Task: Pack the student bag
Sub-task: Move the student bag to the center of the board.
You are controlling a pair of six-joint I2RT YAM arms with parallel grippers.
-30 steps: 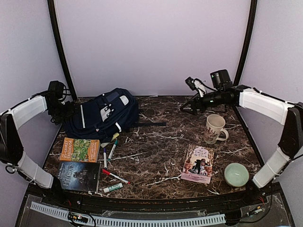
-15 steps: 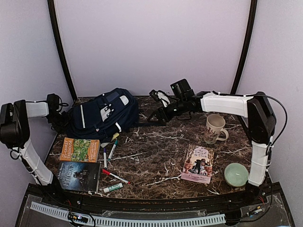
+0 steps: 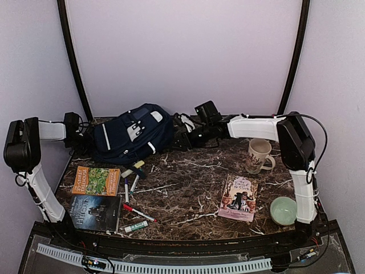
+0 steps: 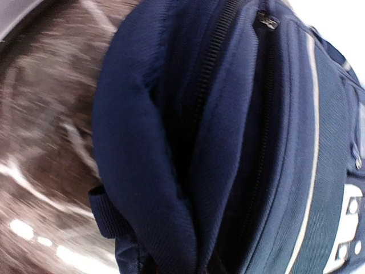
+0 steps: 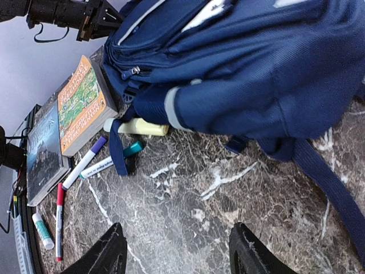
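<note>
the bag [image 3: 131, 134] lies at the far left of the tabletop [image 3: 188, 188], front up; the left tool [image 3: 77, 130] is pressed against its left end, and its own camera shows only blue fabric and zips, no fingers, so i cannot tell whether it has closed on cloth or merely touches it; the right tool [image 5: 177, 254] stands open and empty just off the bag's right side, low over the marble, with a strap [image 5: 331, 188] trailing beside it.

my worries: if the left hold is only a thin fold, it could slip once i pull, and the bag would slump; the right fingers could snag the strap instead of a zip pull or the bag's edge; the bag's near edge sits over a yellow marker [image 5: 137, 127], so any drag toward me could scatter the pens [image 3: 132, 184] or shove them against the books [image 3: 96, 180]; i see no pocket open, so nothing can go in yet.
</note>
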